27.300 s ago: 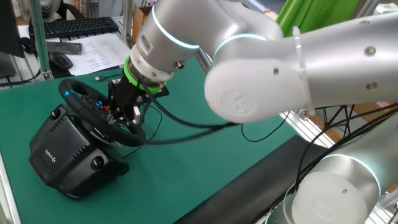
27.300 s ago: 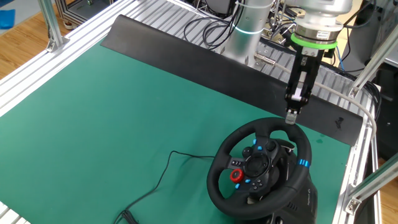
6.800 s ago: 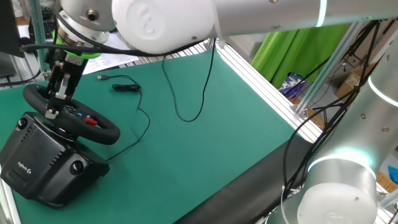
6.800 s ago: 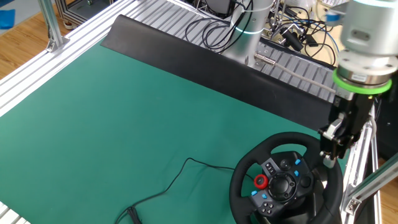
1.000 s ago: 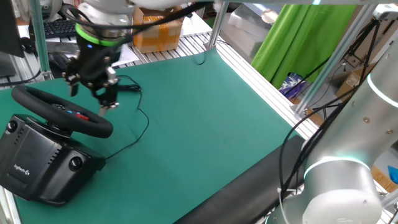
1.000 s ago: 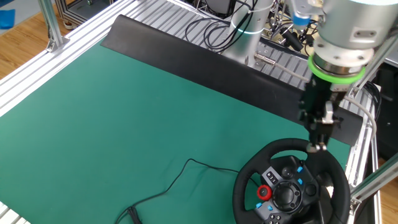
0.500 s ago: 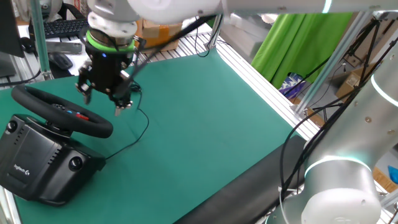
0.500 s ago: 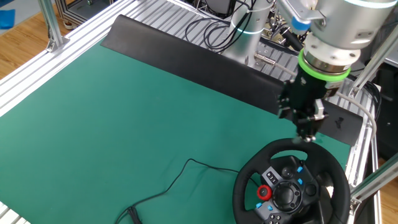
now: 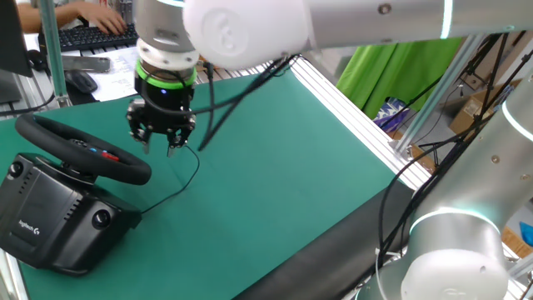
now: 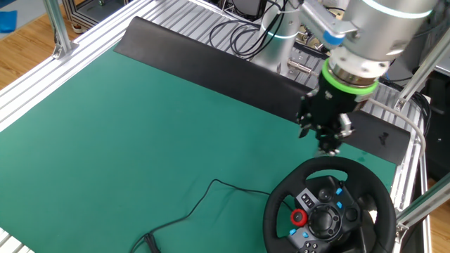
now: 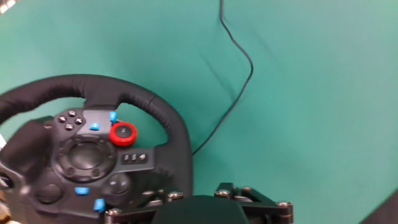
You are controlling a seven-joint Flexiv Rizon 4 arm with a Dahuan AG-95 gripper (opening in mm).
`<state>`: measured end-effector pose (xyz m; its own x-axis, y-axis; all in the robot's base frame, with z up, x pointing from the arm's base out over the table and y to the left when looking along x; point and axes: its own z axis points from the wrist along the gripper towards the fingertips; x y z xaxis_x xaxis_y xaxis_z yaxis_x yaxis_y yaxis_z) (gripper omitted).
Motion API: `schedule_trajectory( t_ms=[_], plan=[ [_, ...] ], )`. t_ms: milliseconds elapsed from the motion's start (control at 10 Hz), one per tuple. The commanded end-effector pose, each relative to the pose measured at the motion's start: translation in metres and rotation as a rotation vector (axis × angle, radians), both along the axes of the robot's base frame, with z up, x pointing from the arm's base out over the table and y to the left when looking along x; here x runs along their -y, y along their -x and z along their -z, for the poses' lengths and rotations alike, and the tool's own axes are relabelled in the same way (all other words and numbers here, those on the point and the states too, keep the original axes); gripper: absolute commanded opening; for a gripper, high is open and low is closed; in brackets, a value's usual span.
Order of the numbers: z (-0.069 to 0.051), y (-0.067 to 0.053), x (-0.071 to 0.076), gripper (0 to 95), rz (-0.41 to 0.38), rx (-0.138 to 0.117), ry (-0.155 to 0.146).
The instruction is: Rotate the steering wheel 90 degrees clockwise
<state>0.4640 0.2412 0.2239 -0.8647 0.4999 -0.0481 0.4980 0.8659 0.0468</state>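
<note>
**Materials and finishes seen**

The steering wheel (image 11: 155,109) rim is covered in matt, finely grained black; its base (image 9: 50,221) is moulded in dull black plastic. The table (image 10: 140,126) is laid with smooth matt green mat. The arm (image 9: 275,21) is clad in glossy silver.

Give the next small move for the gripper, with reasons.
Probably back over the wheel and down onto its rim: the gripper hangs above the mat beside the rim, holding nothing, fingers pointing down.
</note>
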Motion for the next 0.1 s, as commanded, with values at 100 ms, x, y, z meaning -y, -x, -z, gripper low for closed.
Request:
schedule_trajectory(
  t_ms=[100],
  plan=[
    [0.0063,-0.0002,0.0019,0.0,-0.027,0.001,0.01]
  ],
)
